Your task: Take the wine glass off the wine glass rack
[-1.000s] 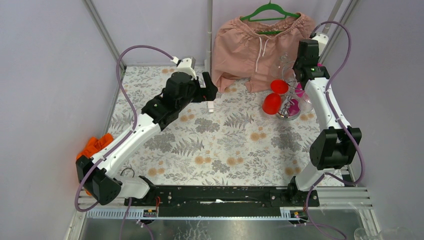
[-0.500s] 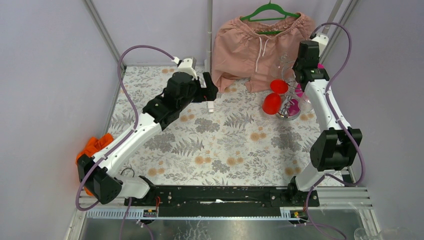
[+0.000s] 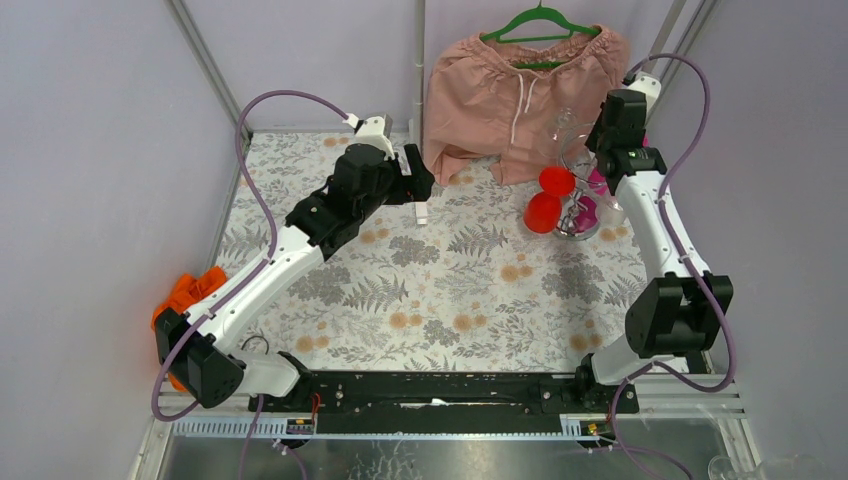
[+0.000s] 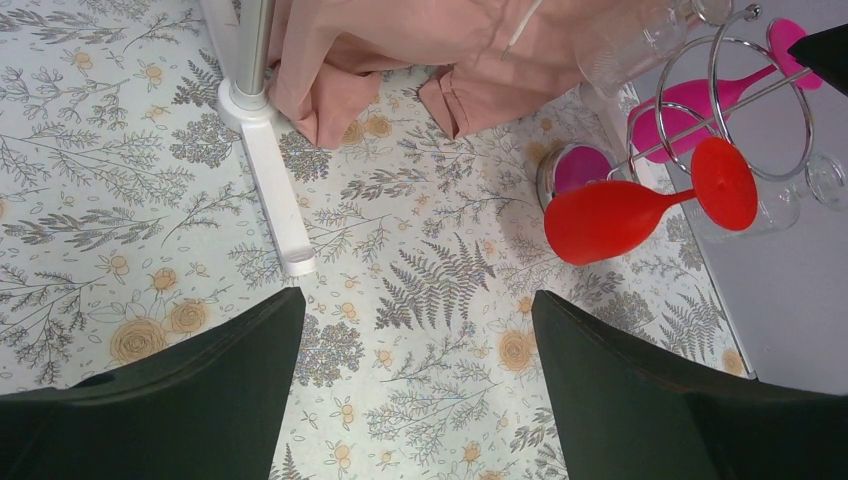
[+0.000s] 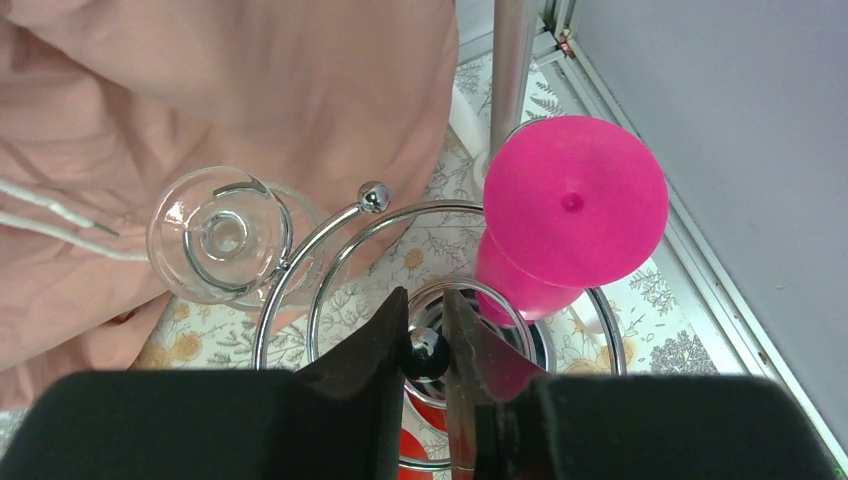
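Note:
The chrome wine glass rack (image 3: 577, 222) stands at the back right, and its wire ring (image 5: 300, 270) shows in the right wrist view. A red wine glass (image 3: 543, 212), a pink one (image 5: 570, 205) and a clear one (image 5: 222, 235) hang from it. My right gripper (image 5: 424, 296) is directly above the rack, shut on the chrome ball (image 5: 427, 352) that tops its central post. My left gripper (image 4: 417, 300) is open and empty over the tablecloth, left of the red glass (image 4: 600, 220) and the rack (image 4: 760, 110).
Pink shorts (image 3: 510, 80) on a green hanger (image 3: 540, 20) hang just behind the rack. A grey pole with a white foot (image 4: 265, 160) stands at back centre. An orange object (image 3: 190, 290) lies at the left edge. The right wall (image 5: 720, 120) is close to the rack.
My right wrist has shifted slightly right and toward the front over the rack. The red glass has swung a little. The left arm has not moved.

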You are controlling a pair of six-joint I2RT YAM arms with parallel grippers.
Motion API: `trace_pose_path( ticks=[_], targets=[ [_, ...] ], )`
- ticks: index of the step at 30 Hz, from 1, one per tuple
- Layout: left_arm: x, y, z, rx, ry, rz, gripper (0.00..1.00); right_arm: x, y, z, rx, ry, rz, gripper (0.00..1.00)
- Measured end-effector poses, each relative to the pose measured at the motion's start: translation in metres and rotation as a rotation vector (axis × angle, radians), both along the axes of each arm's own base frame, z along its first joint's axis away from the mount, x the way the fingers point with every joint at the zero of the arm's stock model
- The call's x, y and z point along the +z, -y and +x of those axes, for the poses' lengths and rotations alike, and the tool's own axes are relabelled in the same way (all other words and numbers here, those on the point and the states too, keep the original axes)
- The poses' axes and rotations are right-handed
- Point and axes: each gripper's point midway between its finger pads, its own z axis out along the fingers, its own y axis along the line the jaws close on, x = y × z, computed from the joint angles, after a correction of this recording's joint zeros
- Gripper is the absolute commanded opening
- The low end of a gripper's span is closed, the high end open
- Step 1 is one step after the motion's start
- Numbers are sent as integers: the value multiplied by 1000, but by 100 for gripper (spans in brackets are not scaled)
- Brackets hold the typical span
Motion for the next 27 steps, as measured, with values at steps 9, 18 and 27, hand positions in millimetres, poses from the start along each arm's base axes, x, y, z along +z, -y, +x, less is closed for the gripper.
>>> trace_pose_path(
  ticks=[9,18,27],
  targets=[
    [0,0,0,0,0,0,92,0,-16,-4,80,-1,37,0],
    [0,0,0,0,1,0,92,-1,-38,-9,144,-17,34,0],
    [0,0,0,0,1,0,93,0,-74,-32,233,-15,39,0]
  ],
)
